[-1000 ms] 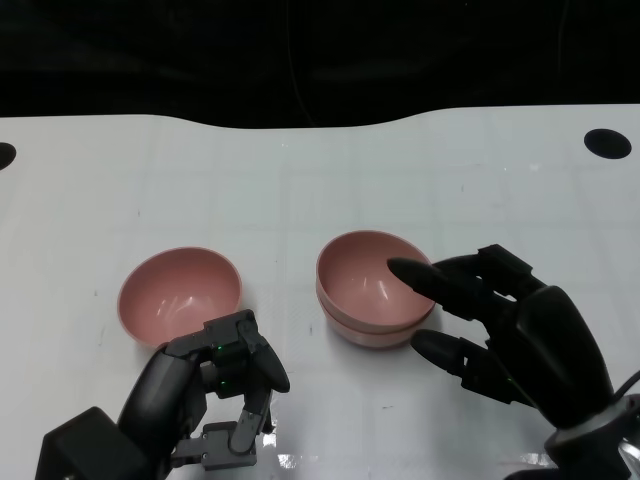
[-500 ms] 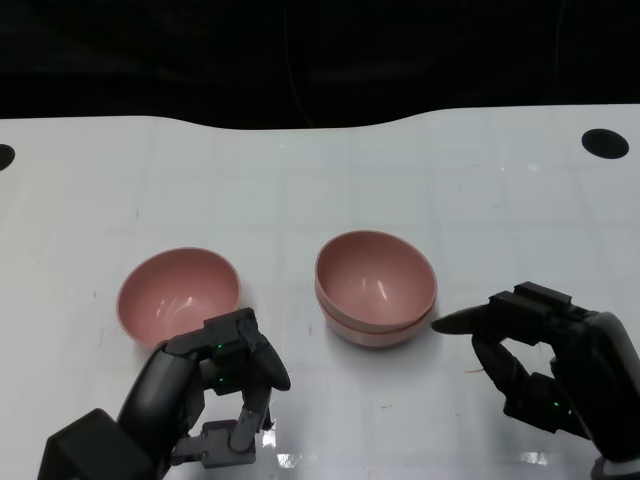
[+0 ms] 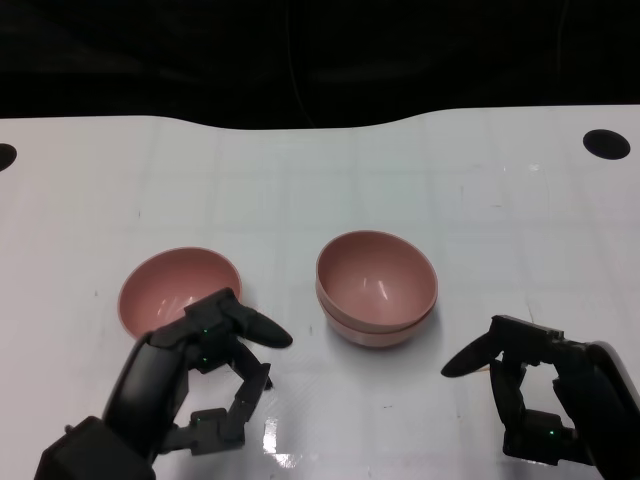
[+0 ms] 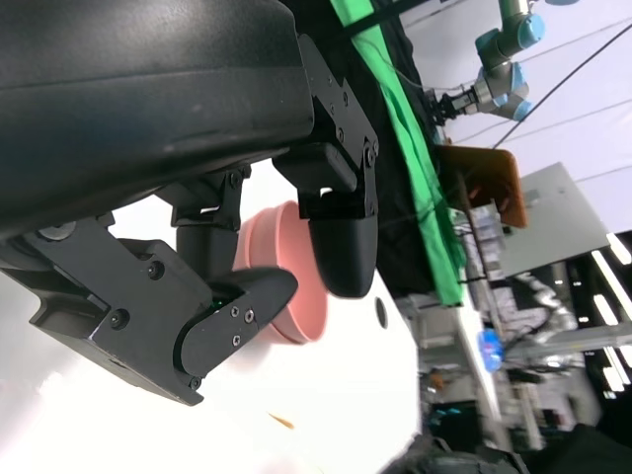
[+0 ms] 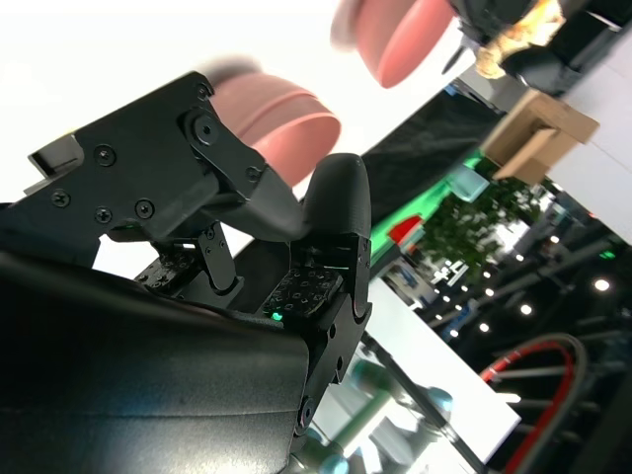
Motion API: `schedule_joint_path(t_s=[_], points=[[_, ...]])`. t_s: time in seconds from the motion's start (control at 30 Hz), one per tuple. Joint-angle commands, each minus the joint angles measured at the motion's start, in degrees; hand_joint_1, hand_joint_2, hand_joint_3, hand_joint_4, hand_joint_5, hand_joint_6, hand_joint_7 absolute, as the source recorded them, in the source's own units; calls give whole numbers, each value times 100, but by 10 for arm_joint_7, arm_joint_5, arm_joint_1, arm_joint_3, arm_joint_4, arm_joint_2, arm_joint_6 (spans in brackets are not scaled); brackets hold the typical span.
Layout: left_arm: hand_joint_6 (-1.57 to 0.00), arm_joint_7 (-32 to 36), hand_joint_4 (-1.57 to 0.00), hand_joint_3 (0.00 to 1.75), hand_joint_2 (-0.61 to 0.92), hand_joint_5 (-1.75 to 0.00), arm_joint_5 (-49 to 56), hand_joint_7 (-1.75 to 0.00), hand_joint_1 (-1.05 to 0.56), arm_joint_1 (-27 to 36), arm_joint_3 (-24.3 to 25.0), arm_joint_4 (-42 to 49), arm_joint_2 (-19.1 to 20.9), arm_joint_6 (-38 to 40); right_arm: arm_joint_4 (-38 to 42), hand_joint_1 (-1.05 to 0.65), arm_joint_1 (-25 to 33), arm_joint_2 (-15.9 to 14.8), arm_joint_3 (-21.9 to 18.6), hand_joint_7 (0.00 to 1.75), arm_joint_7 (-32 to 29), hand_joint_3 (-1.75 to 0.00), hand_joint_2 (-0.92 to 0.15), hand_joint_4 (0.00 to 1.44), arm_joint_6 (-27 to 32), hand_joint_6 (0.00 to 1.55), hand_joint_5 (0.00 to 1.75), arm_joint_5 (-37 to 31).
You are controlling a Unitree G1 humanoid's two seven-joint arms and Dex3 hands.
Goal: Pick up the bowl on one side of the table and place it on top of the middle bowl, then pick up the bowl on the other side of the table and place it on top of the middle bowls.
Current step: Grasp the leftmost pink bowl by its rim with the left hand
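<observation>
Two pink bowls sit nested mid-table, the upper bowl (image 3: 376,272) inside the lower bowl (image 3: 378,336). A third pink bowl (image 3: 176,290) stands alone to their left. My left hand (image 3: 205,372) hovers just in front of that bowl, fingers apart, one reaching past its near rim, nothing held. My right hand (image 3: 540,392) is low at the front right, well away from the stack, empty with fingers bent and nearly closed. In the right wrist view the stack (image 5: 286,123) appears blurred past the fingers, and the lone bowl (image 5: 395,44) lies farther off.
The white table (image 3: 320,190) has a black hole (image 3: 607,143) at the far right and another at its left edge (image 3: 4,155). Its far edge meets a dark background. The left wrist view shows a pink bowl (image 4: 306,318) beyond my fingers.
My right hand has drawn back to the front right. My left hand's fingers have spread, and the hand has edged toward the lone bowl.
</observation>
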Motion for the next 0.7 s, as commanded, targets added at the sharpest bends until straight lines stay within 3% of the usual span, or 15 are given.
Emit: schedule_joint_path(t_s=[0.03,0.1,0.3,0.6,0.7], points=[[-47,30,-40,55,67,-119,47,-72,-30,-11,16,-14,28,-8,5,-3,-8,8,-4,134,8,-163,-15,90,7,87,174,7],[-48,41,-30,35,76,-116,72,-60,-32,-13,20,-23,39,-8,4,-4,-8,11,-5,135,11,-164,-14,91,7,87,175,5],[-46,66,-21,10,86,-111,123,-39,-35,-11,24,-66,51,28,0,-5,-8,15,-10,135,14,-164,-14,91,10,86,175,-2],[-46,80,-19,2,90,-107,157,-23,-37,-7,19,-95,64,54,-4,-7,-6,18,-12,135,27,-164,-15,91,18,86,175,6],[-46,97,-23,1,91,-86,340,-12,-47,-9,12,-150,111,118,1,-7,-9,17,-13,135,27,-163,-15,91,18,86,175,3]])
